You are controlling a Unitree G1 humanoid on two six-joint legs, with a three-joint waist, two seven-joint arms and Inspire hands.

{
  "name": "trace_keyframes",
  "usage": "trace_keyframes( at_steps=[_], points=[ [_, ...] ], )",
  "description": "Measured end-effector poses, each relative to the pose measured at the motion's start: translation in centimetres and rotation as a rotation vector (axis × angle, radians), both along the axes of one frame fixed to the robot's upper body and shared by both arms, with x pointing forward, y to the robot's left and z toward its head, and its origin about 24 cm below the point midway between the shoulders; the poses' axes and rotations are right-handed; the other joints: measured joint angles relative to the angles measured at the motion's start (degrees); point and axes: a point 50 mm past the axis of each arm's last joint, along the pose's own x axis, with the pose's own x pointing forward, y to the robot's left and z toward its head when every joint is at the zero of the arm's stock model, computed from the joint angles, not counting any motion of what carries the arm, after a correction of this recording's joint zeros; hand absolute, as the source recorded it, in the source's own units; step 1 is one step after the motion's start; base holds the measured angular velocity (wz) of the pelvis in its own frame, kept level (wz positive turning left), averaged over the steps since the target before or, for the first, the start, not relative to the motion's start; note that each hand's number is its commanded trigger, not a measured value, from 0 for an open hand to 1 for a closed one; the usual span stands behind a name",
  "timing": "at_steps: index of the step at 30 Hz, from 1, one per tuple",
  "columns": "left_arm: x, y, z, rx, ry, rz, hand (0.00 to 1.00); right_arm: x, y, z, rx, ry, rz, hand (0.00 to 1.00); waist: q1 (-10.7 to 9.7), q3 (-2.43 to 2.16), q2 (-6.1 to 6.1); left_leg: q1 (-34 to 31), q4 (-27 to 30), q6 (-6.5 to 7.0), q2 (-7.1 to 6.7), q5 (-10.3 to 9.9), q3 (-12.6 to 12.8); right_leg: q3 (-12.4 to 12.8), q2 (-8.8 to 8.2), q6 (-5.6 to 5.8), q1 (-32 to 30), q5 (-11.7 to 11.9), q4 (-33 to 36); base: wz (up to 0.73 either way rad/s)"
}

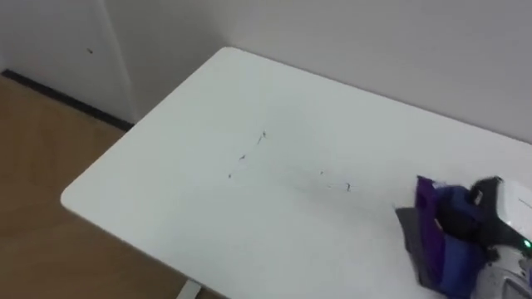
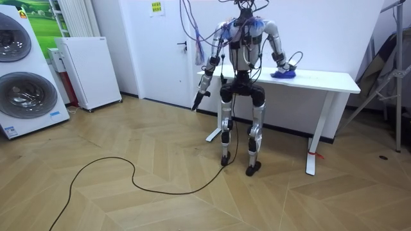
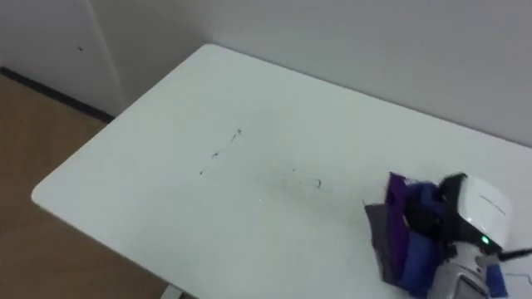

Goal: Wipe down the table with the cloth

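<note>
The white table [image 1: 166,183] carries thin dark pen marks [image 1: 249,154] near its middle and a smaller one [image 1: 347,186] further right. A purple and blue cloth [image 1: 440,241] rests on the tabletop at the lower right, right of the marks. My right hand [image 1: 490,208] sits on it with dark fingers curled into the fabric. In the room view I stand at the table's long side, my right hand [image 2: 280,66] on the cloth [image 2: 282,74]. My left hand [image 2: 200,93] hangs beside my hip, off the table, fingers slanting down.
A pale wall runs close behind the table's far edge. Wooden floor [image 1: 33,133] lies beyond the left end. In the room view a white cabinet [image 2: 90,70] and washing machines [image 2: 26,83] stand far left, and a folded stand [image 2: 392,77] is at the right.
</note>
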Motion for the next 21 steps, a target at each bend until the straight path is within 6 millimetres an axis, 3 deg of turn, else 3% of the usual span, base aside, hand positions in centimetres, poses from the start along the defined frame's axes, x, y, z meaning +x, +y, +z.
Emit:
trace_keyframes(
  at_steps=[4,7,9,12,14,17,21],
  points=[
    [0.8,-1.3,-0.4,-0.033,0.000,-0.045,0.00,1.6,1.4,0.5,-0.007,0.001,0.038,1.00,0.83,0.11,0.89,0.26,0.11,-0.81,0.72,-0.19,1.76,2.29,0.45,0.02,-0.78,0.06,0.10,-0.30],
    [0.9,-1.7,-0.7,-0.047,0.024,-0.051,0.00,3.5,3.9,1.0,-0.014,0.023,0.158,1.00,2.71,0.34,1.52,0.22,-0.03,-1.40,1.73,-0.08,2.84,3.19,1.15,-0.61,-1.84,0.45,0.37,-0.31],
    [1.2,-1.9,-0.7,-0.056,0.032,-0.051,0.00,5.9,7.3,1.6,-0.017,0.022,0.306,1.00,4.88,1.05,1.71,-0.07,-0.06,-1.85,2.02,0.20,2.91,3.73,1.44,-1.37,-3.10,0.13,0.99,-0.23],
    [1.2,-2.3,-0.7,-0.077,0.038,-0.082,0.00,8.4,11.2,2.8,0.003,-0.008,0.472,1.00,6.05,1.96,1.95,-0.99,-0.05,-2.33,1.98,0.72,2.59,3.63,1.59,-1.46,-4.12,-0.52,0.98,0.08],
    [0.7,-2.4,-0.6,-0.083,0.046,-0.085,0.00,8.9,12.3,3.0,0.001,-0.014,0.530,1.00,7.06,2.07,2.00,-0.90,-0.59,-2.06,1.52,0.94,2.19,3.90,1.51,-1.41,-3.88,-0.50,0.68,0.20],
    [-1.2,-2.1,-0.4,-0.074,0.082,-0.065,0.00,8.1,12.2,2.5,0.020,-0.021,0.537,1.00,6.12,1.89,1.68,0.30,-1.47,-1.14,0.52,1.35,1.01,3.43,1.07,-0.93,-2.13,-0.69,-0.15,0.24],
    [-2.4,-1.6,-0.3,-0.056,0.102,-0.024,0.00,4.5,10.4,0.6,0.055,-0.068,0.456,1.00,2.65,1.47,1.83,2.82,-2.45,-0.24,0.26,0.77,0.77,3.72,0.92,-0.75,0.34,-0.80,-0.26,0.11]
  ],
)
